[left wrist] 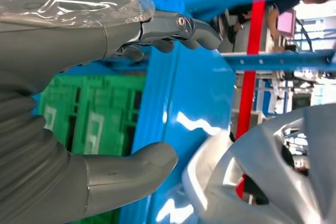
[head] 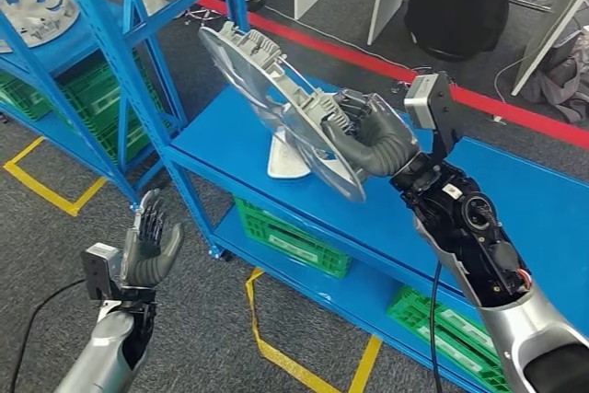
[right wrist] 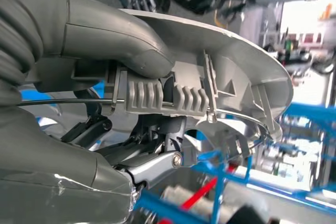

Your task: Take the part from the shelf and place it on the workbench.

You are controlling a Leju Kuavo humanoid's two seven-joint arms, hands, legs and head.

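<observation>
The right hand [head: 372,135] grips the round silver plastic wheel-cover part [head: 278,103] by its rim, tilted in the air above the blue shelf board [head: 229,135]. The left hand [head: 147,246] hangs open and holds nothing. The taking seems done; I judge that the carrying and placing on the workbench remain.

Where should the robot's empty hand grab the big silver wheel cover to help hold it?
Probably the far rim of the wheel cover, opposite the right hand that grips its near edge. The cover is tilted up on edge, so the thin rim is free. The left hand hangs low and open; it would come up from the left.
</observation>
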